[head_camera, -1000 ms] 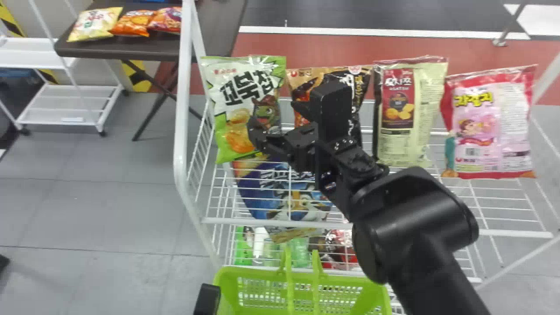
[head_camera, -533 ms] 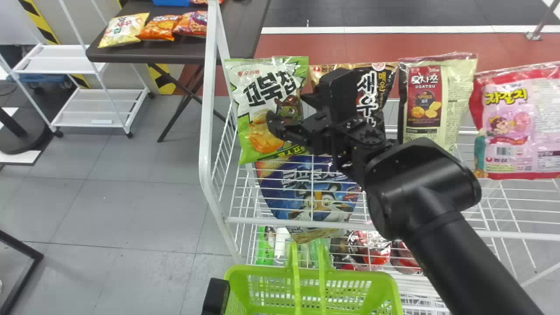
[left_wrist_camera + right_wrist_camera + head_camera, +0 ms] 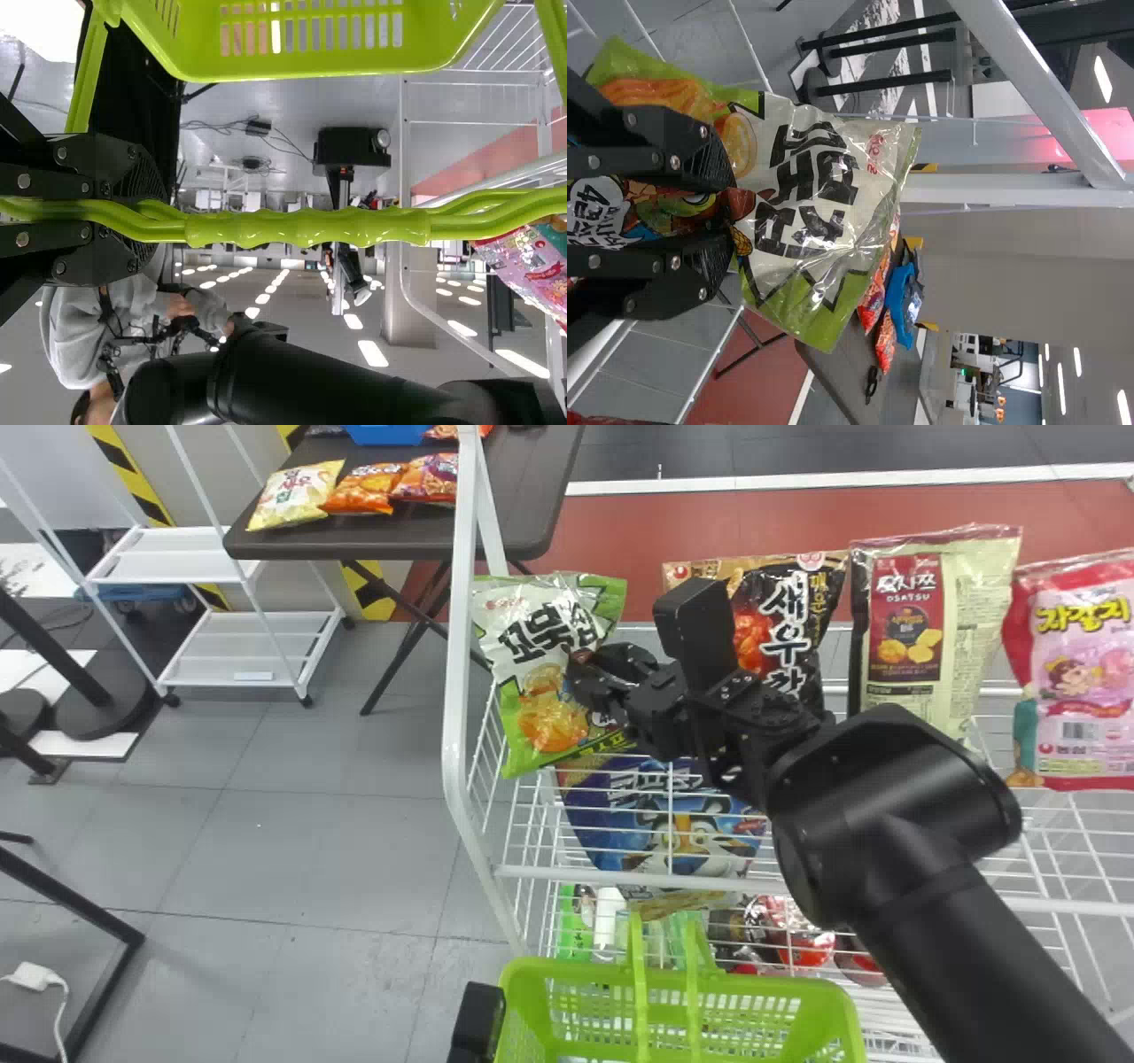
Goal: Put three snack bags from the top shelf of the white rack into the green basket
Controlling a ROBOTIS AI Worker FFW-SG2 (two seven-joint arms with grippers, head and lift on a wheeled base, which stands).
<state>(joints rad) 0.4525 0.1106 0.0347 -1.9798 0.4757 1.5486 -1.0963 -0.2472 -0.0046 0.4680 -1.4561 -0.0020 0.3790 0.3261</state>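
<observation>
Grey tiled floor (image 3: 310,850) with a red strip (image 3: 638,549) behind the rack; beyond its left post, a dark folding table (image 3: 399,540) carrying small snack bags (image 3: 297,494) and a blue box (image 3: 385,434), with a white shelf cart (image 3: 199,565) alongside. White rack (image 3: 456,691) in front, wire shelves. Top shelf, left to right: green-and-white snack bag (image 3: 532,638), black-and-orange bag (image 3: 784,615), cream-and-maroon bag (image 3: 970,620), pink bag (image 3: 1085,633). Tiger bag (image 3: 620,815) on the level below, seen through the wires; assorted packs (image 3: 802,943) lower still. Right gripper (image 3: 589,670) at the green-and-white bag, arm crossing in from the lower right. Right wrist view: both black fingers (image 3: 700,159) closing on this bag, one each side of its printed character, film creased around the tips. The bag tilts in the head view, at the rack's left end — whether its bottom edge touches the shelf, cannot tell. Green basket (image 3: 753,985) at the bottom edge of the head view, in front of the rack. Left gripper (image 3: 478,1019) just beside the rim; left wrist view shows its jaws clenched around the basket's green handles (image 3: 310,227) — the two held together.
</observation>
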